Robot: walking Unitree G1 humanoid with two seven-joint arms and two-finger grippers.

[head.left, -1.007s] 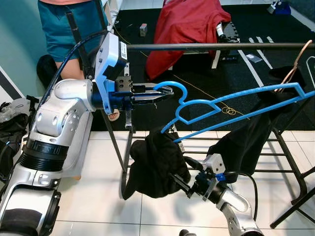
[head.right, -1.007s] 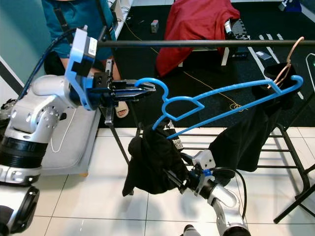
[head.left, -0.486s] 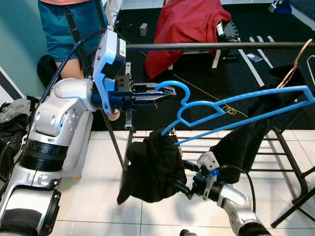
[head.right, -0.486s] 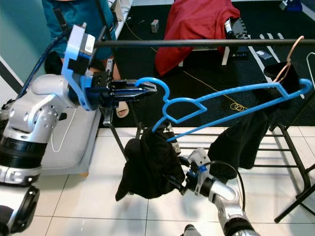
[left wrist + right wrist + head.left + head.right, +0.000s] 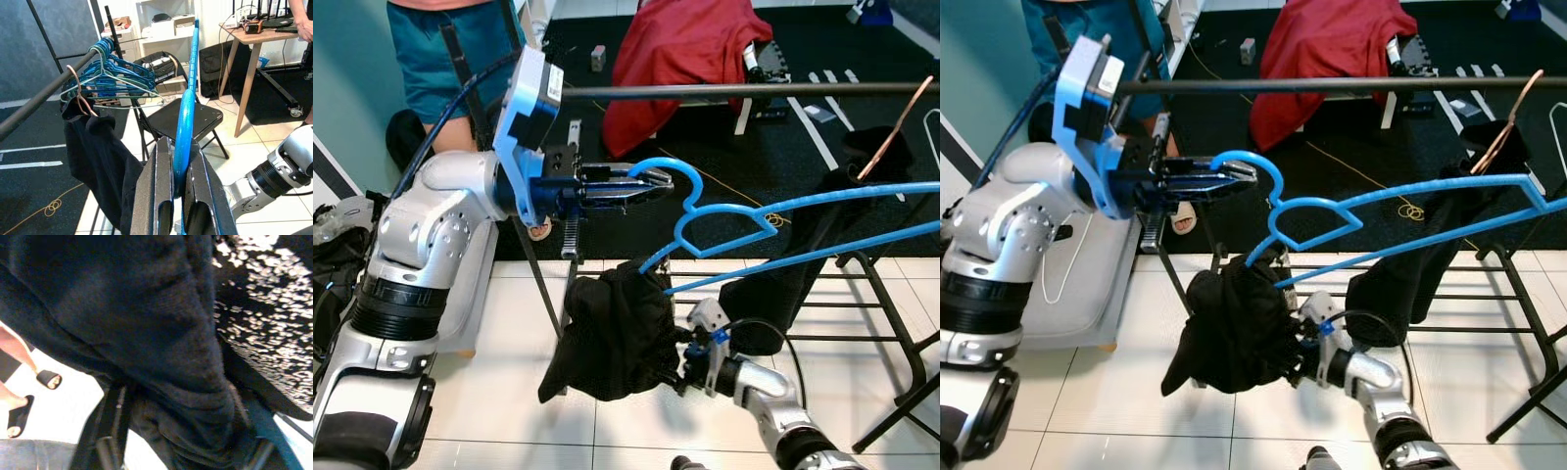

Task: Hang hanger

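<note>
My left gripper (image 5: 651, 183) is shut on the hook of a blue plastic hanger (image 5: 773, 227), held just below the black clothes rail (image 5: 754, 90). The hanger's arms slope away to the right. In the left wrist view the hook (image 5: 186, 122) stands between my two fingers (image 5: 162, 196). A black garment (image 5: 612, 333) droops from the hanger's lower left end. My right gripper (image 5: 683, 364) is low down, pressed into that garment from the right and open around the cloth. The right wrist view is mostly black fabric (image 5: 161, 333).
A copper hanger (image 5: 893, 125) carrying dark clothing (image 5: 798, 284) hangs at the rail's right end, with several blue hangers (image 5: 117, 73) beside it. A person in teal shorts (image 5: 440, 59) stands behind the rail. Red cloth (image 5: 685, 49) lies beyond. A folding chair (image 5: 901, 343) stands right.
The hanger has levelled out, its far end swinging right and its hook edging right. My right gripper has moved left and down, bunching the black garment.
</note>
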